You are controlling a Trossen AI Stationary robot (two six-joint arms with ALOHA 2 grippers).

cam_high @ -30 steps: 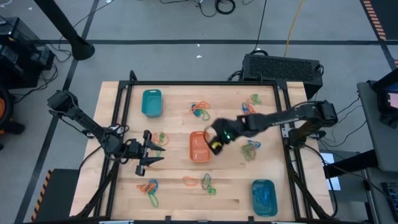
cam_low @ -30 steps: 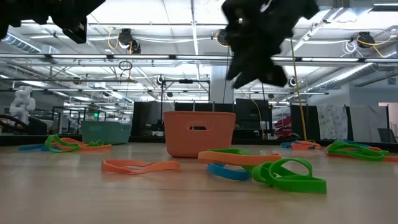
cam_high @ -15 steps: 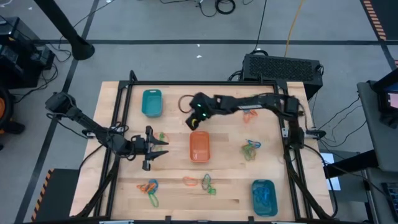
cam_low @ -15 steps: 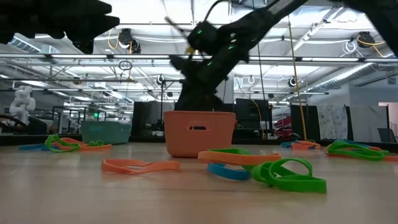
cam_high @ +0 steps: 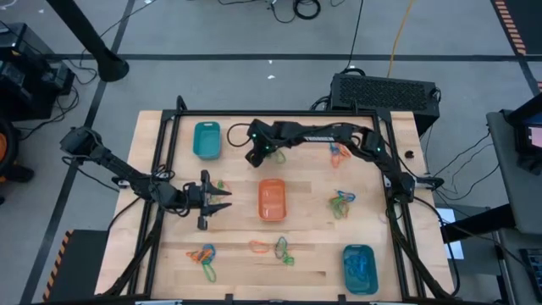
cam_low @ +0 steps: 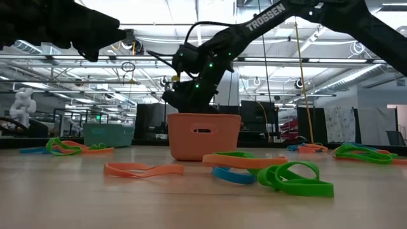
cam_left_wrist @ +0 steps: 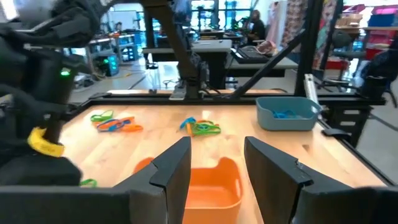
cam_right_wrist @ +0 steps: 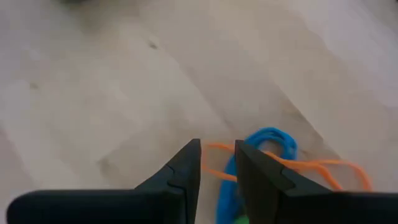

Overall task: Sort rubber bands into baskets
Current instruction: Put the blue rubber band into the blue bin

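The orange basket (cam_high: 271, 200) stands mid-table. One teal basket (cam_high: 206, 140) is at the far left; another (cam_high: 359, 267), at the near right, holds blue rubber bands. My right gripper (cam_high: 253, 154) reaches across the far side and slants down over a small pile of orange and blue bands (cam_right_wrist: 268, 153). Its fingers (cam_right_wrist: 217, 149) stand a little apart, open, with nothing gripped. My left gripper (cam_high: 223, 199) is open and level, left of the orange basket (cam_left_wrist: 208, 186), pointing at it.
Other clusters of bands lie at the far right (cam_high: 343, 151), right of the orange basket (cam_high: 342, 202), near my left gripper (cam_high: 222, 185), at the near left (cam_high: 203, 254) and near middle (cam_high: 275, 247). A raised dark frame (cam_high: 161, 169) borders the table.
My right gripper has swung from just right of the orange basket toward the table's far edge and left. It has tipped further down and now stands over the band pile beyond the basket. My left gripper has edged slightly toward the far edge.
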